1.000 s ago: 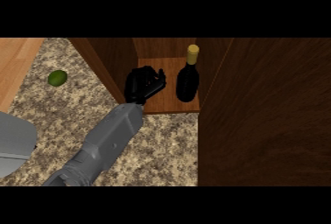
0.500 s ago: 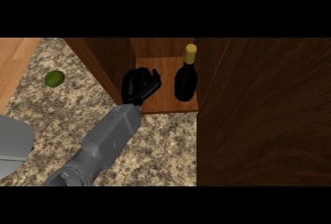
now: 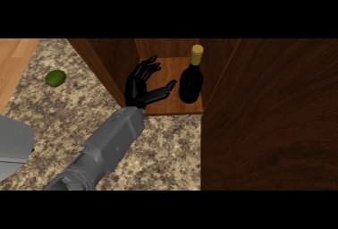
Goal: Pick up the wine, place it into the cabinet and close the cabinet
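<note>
The dark wine bottle (image 3: 191,85) with a yellow top stands upright on the cabinet's wooden shelf (image 3: 173,106), near the shelf's right side. My left hand (image 3: 138,87) is inside the cabinet just left of the bottle. Its fingers are straight and spread, and its thumb points toward the bottle with a small gap between them. It holds nothing. My right hand does not show.
The cabinet's dark wooden door (image 3: 271,116) stands open and fills the right side. A green lime (image 3: 55,78) lies on the speckled counter (image 3: 165,152) at the left. A grey rounded object (image 3: 12,145) sits at the left edge.
My left hand has stayed in about the same place, but its fingers have spread wider. The bottle has stayed in place on the shelf.
</note>
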`<state>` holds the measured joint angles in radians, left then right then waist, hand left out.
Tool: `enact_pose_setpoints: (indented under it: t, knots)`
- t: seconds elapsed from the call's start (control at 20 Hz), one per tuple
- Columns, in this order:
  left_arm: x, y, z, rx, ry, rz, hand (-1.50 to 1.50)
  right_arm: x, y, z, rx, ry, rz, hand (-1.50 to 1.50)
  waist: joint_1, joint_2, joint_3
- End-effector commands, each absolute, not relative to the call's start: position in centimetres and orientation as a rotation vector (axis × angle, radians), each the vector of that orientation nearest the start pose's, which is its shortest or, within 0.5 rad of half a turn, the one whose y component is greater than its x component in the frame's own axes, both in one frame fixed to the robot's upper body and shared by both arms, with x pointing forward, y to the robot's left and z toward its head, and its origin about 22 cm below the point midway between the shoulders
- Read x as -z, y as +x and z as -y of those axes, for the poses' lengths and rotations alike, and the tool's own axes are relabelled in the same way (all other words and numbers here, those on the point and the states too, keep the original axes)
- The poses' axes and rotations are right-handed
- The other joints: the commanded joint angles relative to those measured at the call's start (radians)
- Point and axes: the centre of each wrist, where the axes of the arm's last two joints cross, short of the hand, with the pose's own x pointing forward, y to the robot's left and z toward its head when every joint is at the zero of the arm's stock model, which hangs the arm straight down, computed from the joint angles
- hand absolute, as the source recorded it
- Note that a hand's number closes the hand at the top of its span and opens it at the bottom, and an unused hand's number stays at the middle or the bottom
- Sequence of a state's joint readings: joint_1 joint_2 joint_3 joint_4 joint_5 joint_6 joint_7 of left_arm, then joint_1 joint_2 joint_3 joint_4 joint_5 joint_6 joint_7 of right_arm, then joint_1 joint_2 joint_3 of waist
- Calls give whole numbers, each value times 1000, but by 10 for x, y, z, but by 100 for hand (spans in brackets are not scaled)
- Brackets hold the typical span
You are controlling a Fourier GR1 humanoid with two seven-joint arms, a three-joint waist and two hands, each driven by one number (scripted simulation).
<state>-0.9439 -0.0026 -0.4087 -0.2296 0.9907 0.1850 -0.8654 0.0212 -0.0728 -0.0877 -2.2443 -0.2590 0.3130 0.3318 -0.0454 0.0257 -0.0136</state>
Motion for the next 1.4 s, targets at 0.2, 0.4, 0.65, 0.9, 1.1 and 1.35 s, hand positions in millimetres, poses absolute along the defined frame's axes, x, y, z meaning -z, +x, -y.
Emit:
enact_pose_setpoints:
  t: [0.2, 0.4, 0.65, 0.9, 1.1, 1.35]
  knots:
    - [46, 377, -133, -298, -103, 1849, -150, -141, 166, 262, -268, 238, 1886, -150, 51, -35, 15]
    - [40, 366, -109, -292, -137, 1859, -150, -160, 183, 258, -259, 214, 1881, -150, 65, -34, 14]
    - [28, 342, -112, -183, -239, 1860, -150, -146, 172, 251, -241, 219, 1873, -150, 86, -43, 15]
    - [8, 302, -114, -86, -361, 1813, -150, -164, 176, 247, -268, 210, 1875, -150, 88, -41, 14]
    - [-28, 276, -126, -102, -387, 1857, -150, -159, 168, 243, -251, 239, 1896, -150, 64, -34, 14]
    - [-50, 227, -146, -112, -372, 1868, -150, -161, 186, 248, -262, 236, 1903, -150, 64, -30, 14]
